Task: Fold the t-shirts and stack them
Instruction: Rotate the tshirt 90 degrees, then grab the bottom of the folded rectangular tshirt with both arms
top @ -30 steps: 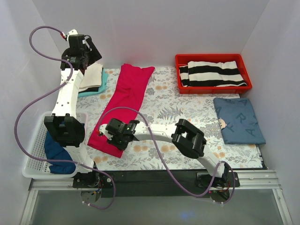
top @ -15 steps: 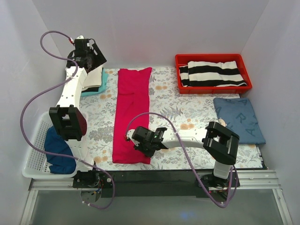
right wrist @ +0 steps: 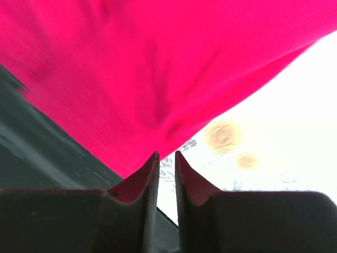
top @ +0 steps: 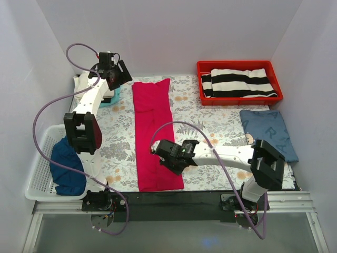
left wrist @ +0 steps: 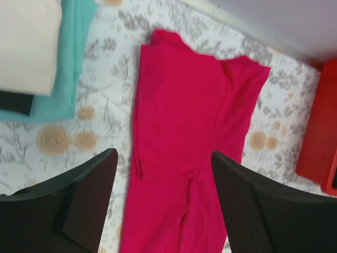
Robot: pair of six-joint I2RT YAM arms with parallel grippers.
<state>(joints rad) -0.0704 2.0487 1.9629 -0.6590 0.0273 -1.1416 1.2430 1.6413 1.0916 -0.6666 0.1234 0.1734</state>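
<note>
Floral tablecloth (top: pixel 210 121): red tee (top: pixel 152 121) lengthwise; right tool (right wrist: pixel 167 154) nearly shut above edge; left tool (left wrist: pixel 164 155) spread.

Lab test booth: plain white walls (top: pixel 174 31) boxing floral-cloth table (top: pixel 210 121), arms (top: pixel 221 154) bolted to rail (top: pixel 284 200).

Left gripper (left wrist: pixel 163 156) wide, right gripper (right wrist: pixel 166 154) tight.

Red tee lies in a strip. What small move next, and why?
Probably lower the left gripper to pinch the red t-shirt at its far end. It hangs open above that end, while the right gripper looks nearly shut above the near part, so a half-fold could follow.
</note>
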